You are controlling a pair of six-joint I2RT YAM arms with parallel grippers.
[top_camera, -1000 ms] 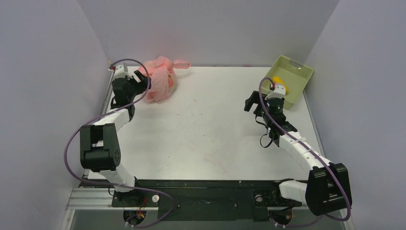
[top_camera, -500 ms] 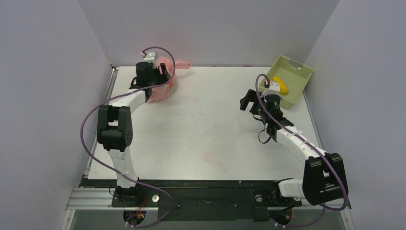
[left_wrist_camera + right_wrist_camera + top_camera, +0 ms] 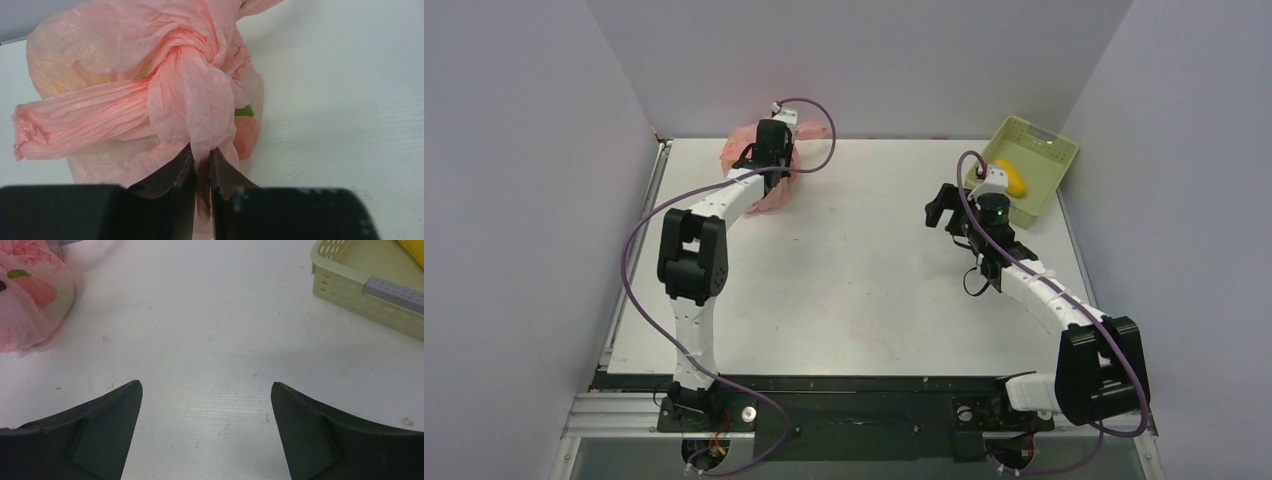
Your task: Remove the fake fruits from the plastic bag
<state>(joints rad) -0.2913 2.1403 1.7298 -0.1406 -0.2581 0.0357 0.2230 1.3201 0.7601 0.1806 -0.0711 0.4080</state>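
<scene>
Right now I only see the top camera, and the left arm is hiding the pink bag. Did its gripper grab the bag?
Observer: Yes. On the left wrist camera, the left gripper is shut on a fold of the plastic bag.
Operator: Is the bag open?
Observer: No, its top is tied in a knot, right next to the pinched fold.
Operator: Can you see fruit inside?
Observer: Only some yellow, some red and a green bit showing through the plastic near the knot. I cannot tell which fruit it is.
</scene>
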